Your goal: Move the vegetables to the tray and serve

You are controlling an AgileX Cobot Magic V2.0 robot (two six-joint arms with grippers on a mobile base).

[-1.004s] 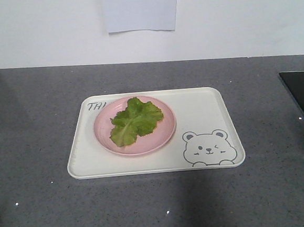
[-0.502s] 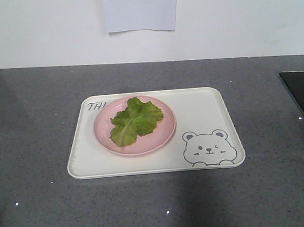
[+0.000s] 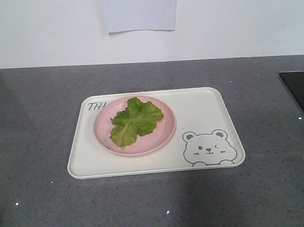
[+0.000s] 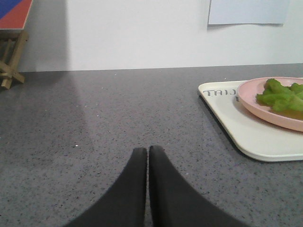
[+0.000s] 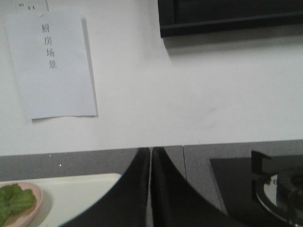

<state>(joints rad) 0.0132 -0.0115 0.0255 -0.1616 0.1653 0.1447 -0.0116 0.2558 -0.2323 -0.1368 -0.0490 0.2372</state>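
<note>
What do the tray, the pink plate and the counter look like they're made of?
Tray: likely plastic, smooth cream with a printed bear. Pink plate: maybe plastic or melamine, even colour with a slight sheen. Counter: speckled grey, stone or stone-look.

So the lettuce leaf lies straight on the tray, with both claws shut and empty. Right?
Not quite. The lettuce leaf lies on the pink plate, which stands on the tray, as the front view shows. Both the left claw and the right claw are shut and empty.
</note>
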